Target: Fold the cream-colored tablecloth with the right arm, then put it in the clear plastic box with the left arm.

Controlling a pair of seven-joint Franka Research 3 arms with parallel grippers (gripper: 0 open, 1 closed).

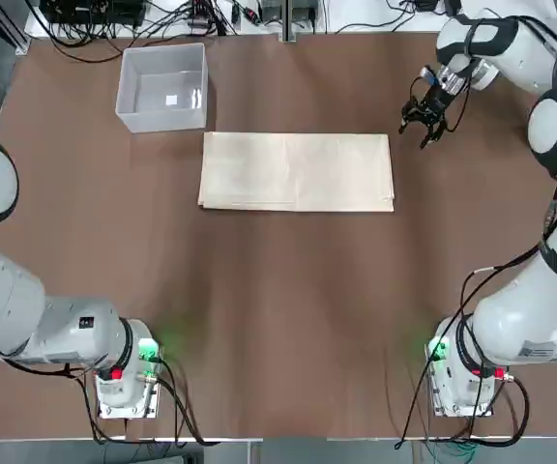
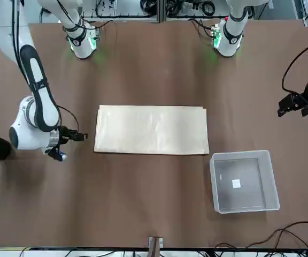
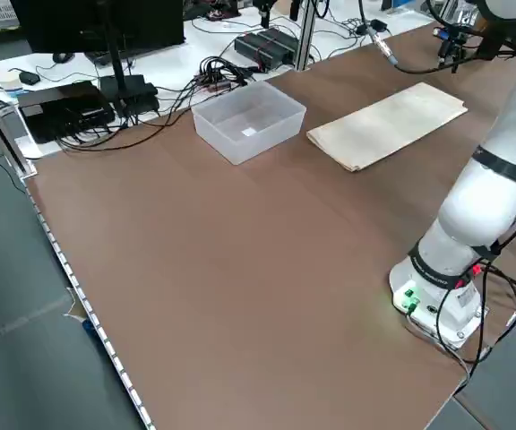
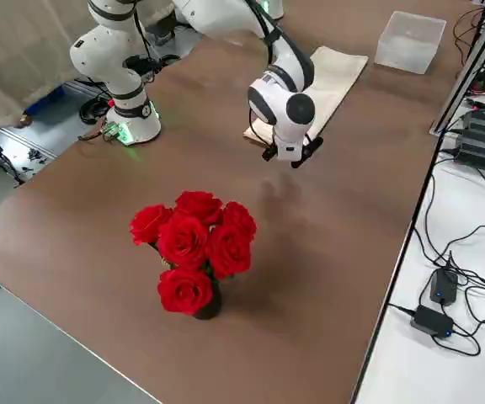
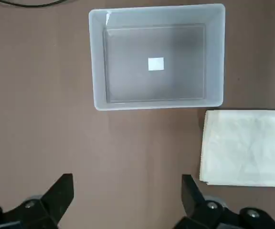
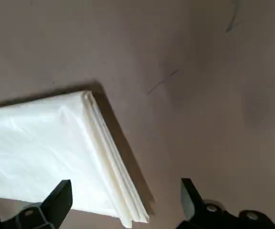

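Note:
The cream-colored tablecloth (image 1: 296, 171) lies flat at mid-table as a layered rectangle, with nothing touching it. The clear plastic box (image 1: 162, 121) stands empty just beyond its far left corner, a small white label on its floor. My right gripper (image 1: 424, 121) hangs open above the table, just off the cloth's far right corner; its wrist view shows that corner's stacked layers (image 6: 47, 148). My left gripper (image 2: 298, 104) is open, raised at the left side of the table. Its wrist view looks down on the box (image 5: 97, 62) and the cloth's left end (image 5: 247, 148).
A vase of red roses (image 4: 194, 248) stands on the table out to the right of my right gripper. Cables and electronics (image 3: 106, 98) lie along the white bench beyond the far edge. Bare brown tabletop (image 1: 288, 309) stretches between the cloth and the arm bases.

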